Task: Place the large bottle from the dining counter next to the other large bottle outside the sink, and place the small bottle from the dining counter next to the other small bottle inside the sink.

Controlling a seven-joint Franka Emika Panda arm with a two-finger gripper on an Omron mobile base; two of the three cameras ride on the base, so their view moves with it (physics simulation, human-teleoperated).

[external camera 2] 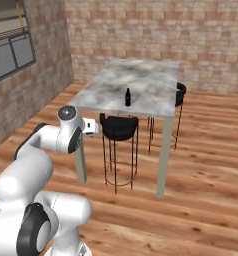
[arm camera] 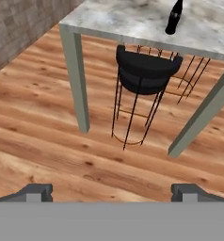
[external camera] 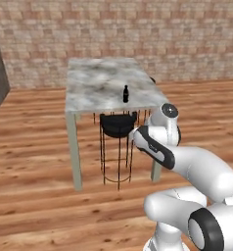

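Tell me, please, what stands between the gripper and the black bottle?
In the hand view, the black stool under the counter's near edge lies between the open gripper and the black bottle.

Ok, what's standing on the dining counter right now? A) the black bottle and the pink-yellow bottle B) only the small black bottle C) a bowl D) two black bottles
B: the small black bottle stands upright alone on the marble top of the dining counter, near its front edge above the black stool; no pale white-capped bottle is on the top in either base view.
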